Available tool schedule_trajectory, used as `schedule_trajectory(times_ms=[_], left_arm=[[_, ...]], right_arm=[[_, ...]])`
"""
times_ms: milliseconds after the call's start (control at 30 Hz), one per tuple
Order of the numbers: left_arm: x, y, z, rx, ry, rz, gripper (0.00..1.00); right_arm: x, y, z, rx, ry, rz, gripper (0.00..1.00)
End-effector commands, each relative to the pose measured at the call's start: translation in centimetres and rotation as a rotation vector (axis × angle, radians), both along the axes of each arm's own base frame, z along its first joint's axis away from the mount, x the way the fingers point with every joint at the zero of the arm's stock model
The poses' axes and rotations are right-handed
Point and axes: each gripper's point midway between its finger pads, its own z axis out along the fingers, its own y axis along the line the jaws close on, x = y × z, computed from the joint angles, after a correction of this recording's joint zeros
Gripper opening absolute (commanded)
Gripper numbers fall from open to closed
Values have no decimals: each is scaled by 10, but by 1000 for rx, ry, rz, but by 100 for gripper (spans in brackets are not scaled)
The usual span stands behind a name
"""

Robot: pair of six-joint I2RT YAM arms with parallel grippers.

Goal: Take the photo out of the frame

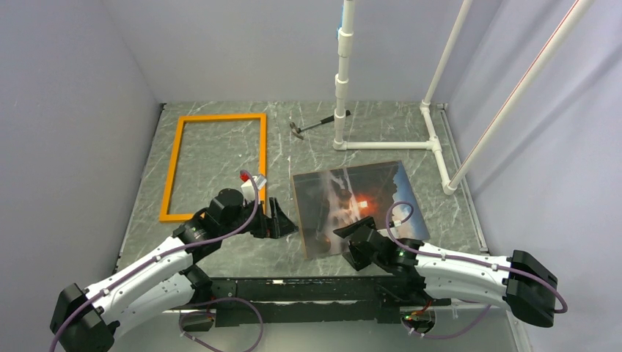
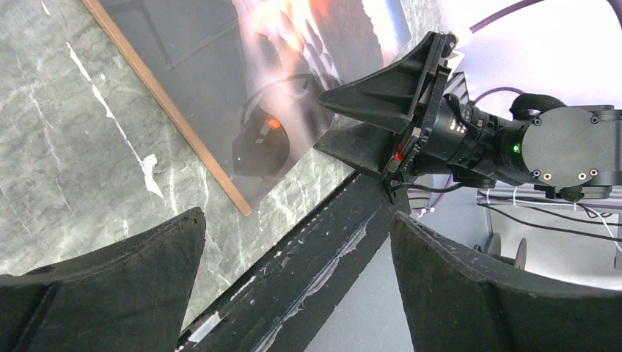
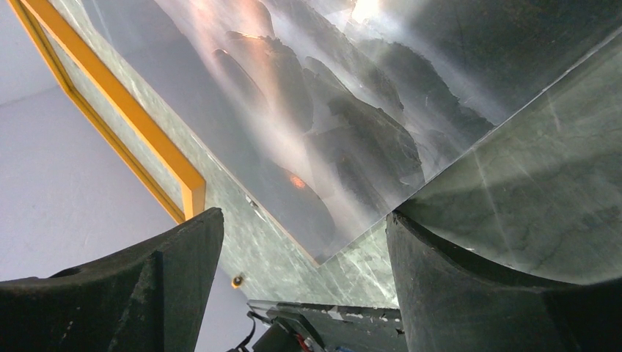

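photo (image 1: 359, 205) lies flat on bench (image 1: 293, 150), beside frame (image 1: 220, 116), not touching; left fingers (image 2: 110, 279) and right fingers (image 3: 110, 293) both apart, empty; lift straight up, don't nudge the print

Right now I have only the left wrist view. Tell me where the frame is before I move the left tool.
Observer: The frame lies flat at the far left of the table, empty, with the tabletop showing through it.
Operator: Confirm the photo is clear of it.
Observer: The photo lies face up to the right of the frame, with a strip of bare table between them.
Operator: Report anything else back there.
Observer: A small hammer lies at the back, beside the white pipe stand.
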Motion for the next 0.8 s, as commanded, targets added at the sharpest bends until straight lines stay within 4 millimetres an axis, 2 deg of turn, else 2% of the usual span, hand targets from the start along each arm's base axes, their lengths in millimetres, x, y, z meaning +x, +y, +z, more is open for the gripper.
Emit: schedule_trajectory(times_ms=[0, 567, 767], left_arm=[[2, -3, 8, -26, -31, -10, 98], [1, -3, 7, -24, -25, -12, 98], [0, -6, -2, -19, 5, -26, 98]], right_arm=[[13, 9, 26, 34, -65, -20, 82], [24, 12, 41, 39, -115, -25, 82], [33, 8, 46, -55, -178, 38, 84]])
